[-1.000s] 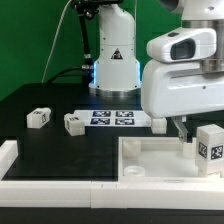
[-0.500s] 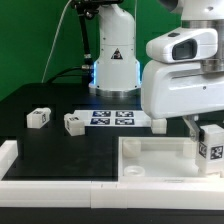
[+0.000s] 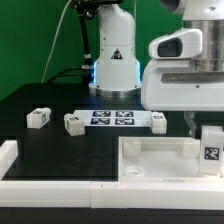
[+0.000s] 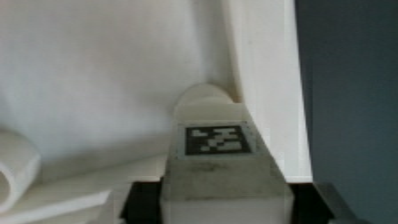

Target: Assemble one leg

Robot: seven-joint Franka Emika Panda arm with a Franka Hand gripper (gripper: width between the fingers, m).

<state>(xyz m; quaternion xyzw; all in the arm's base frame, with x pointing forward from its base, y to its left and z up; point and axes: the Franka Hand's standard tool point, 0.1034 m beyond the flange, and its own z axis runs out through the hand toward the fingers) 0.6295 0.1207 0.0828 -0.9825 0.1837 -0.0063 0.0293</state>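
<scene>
My gripper (image 3: pixel 208 128) is shut on a white leg (image 3: pixel 211 148) with a tag mark, held upright over the near right corner of the large white square panel (image 3: pixel 150 158). In the wrist view the leg (image 4: pixel 217 140) fills the middle between my dark fingers (image 4: pixel 146 203), with the panel's white inner surface (image 4: pixel 107 90) behind it. Whether the leg touches the panel cannot be told. Three more legs lie on the black table: one at the exterior view's left (image 3: pixel 38 118), one beside it (image 3: pixel 74 123), one by the marker board's right end (image 3: pixel 158 121).
The marker board (image 3: pixel 112 118) lies at the back middle, in front of the arm's white base (image 3: pixel 114 65). A white ledge (image 3: pixel 8 155) runs along the exterior view's left and front edge. A curved white socket rim (image 4: pixel 15 160) shows in the wrist view.
My gripper and the leg have stayed in about the same place over the panel's corner. The loose legs have not moved.
</scene>
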